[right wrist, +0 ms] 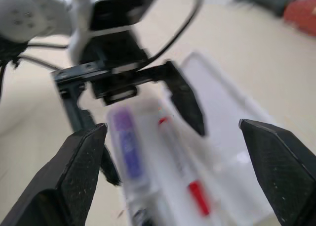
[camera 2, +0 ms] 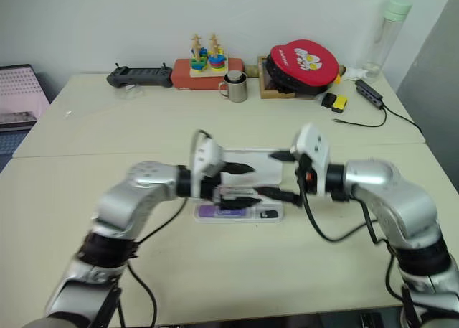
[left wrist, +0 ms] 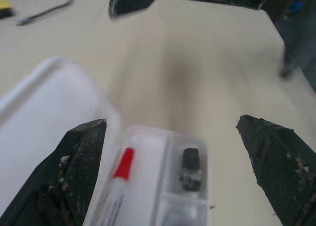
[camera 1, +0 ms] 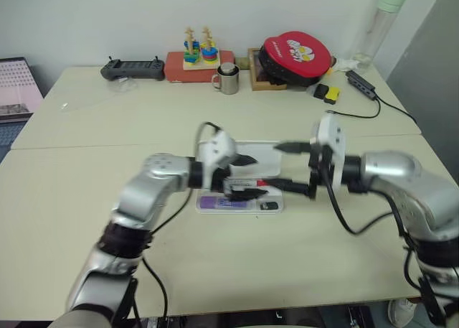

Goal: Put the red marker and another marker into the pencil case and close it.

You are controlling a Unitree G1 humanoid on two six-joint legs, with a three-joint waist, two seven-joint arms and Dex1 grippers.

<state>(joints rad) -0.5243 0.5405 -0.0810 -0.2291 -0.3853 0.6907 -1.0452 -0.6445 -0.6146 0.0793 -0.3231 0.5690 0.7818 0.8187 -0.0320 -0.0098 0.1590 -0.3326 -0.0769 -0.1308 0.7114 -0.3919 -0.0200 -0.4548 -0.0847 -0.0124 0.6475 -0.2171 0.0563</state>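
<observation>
Both claws [camera 1: 246,176] [camera 1: 290,166] gape wide, empty, above the pencil case [camera 1: 264,154].

In the left wrist view, the red marker [left wrist: 118,179] is blurred and its barrel is cut off at the picture's edge, just beside 1 finger [left wrist: 74,171]. The pencil case [left wrist: 44,117] lid is smeared. In the right wrist view, the purple marker [right wrist: 126,147] between the 2 fingers is blurred. From the head views, the left gripper [camera 1: 247,177] hides part of the case.
</observation>
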